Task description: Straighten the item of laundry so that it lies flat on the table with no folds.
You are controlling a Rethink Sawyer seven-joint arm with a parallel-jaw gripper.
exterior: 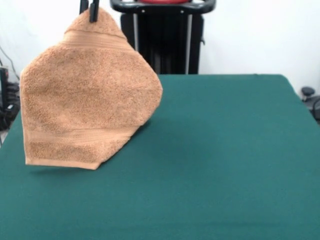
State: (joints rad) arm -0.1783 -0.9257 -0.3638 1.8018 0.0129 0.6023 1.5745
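Gripper: two dark fingertips reach down from the top edge at upper left, gripper (89,9) closed on the topmost corner of the towel; only the tips show, the rest is cut off above.
Grip point: the fingertips pinch the towel's upper corner just above a woven border band; the cloth bunches to a rounded peak between them.
Towel: orange-tan terry-cloth towel (87,95), hanging from that one corner so that it spreads out like a diamond, wide in the middle and narrower toward the top.
Towel position: over the left part of the table, its left side reaching out to the table's left edge.
Towel bands: one woven border band runs across just under the held corner; a second runs near the bottom edge, slanting slightly.
Towel lower edge: the bottom hem runs roughly level at lower left, then cuts up along a slant to the right-hand corner; whether the hem touches the table or hangs just above it cannot be told, though a thin dark shadow lies under it.
Towel surface: mostly smooth and open toward the camera, with soft bulges; the right-hand corner curls back a little.
Table: dark green felt-like table (225,160) fills the lower and right part of the view, bare to the right of the towel.
Behind: a black pedestal (162,40) stands at the table's far side against a white wall (260,35).
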